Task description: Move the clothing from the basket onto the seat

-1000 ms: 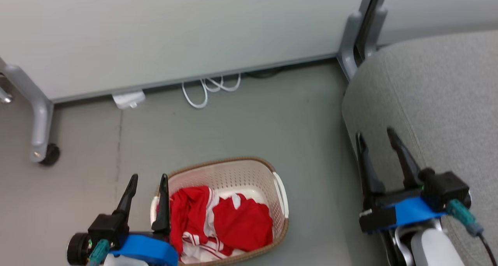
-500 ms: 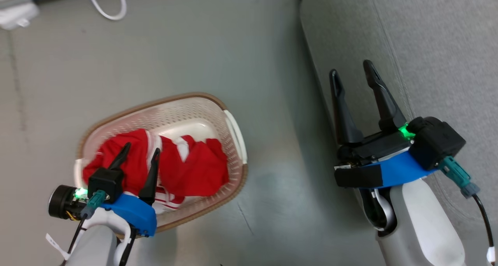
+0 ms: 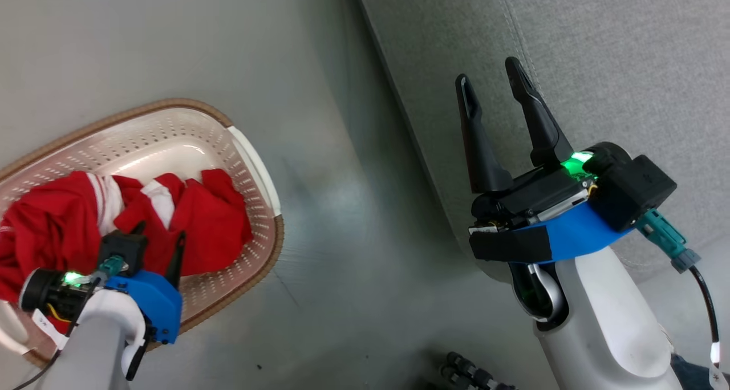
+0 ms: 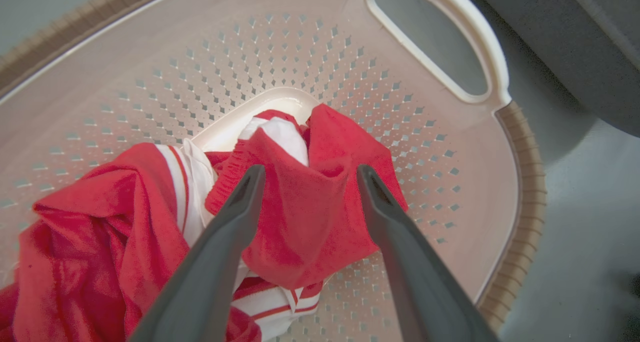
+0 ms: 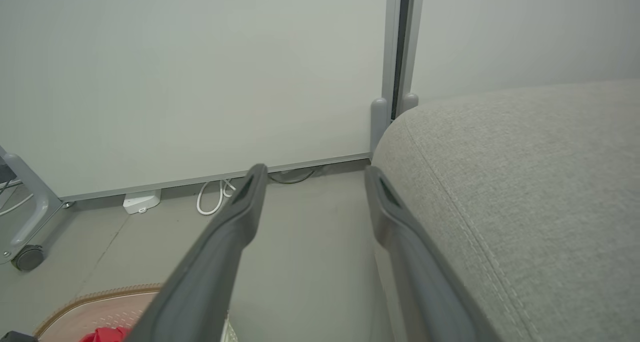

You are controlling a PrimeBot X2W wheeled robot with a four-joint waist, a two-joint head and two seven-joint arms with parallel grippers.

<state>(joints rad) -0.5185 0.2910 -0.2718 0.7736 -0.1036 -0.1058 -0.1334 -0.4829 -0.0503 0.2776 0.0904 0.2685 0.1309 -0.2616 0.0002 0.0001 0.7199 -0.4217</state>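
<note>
The left hand (image 4: pixel 310 172) is spread open, its two dark fingers (image 4: pixel 232 222) straddling a bunched fold of the soft plain red garment with white edging (image 4: pixel 310 227). I cannot tell whether they press it. Beside that fold lies the red-and-white garment with striped trim (image 4: pixel 100 232). Both are in the oval cream-white perforated plastic basket with a brown woven-look rim (image 4: pixel 425 147), which stands on the grey floor (image 3: pixel 325 219). The right hand (image 3: pixel 486 70), open and empty, hovers at the rounded edge of the large light grey woven-fabric seat (image 3: pixel 599 65).
</note>
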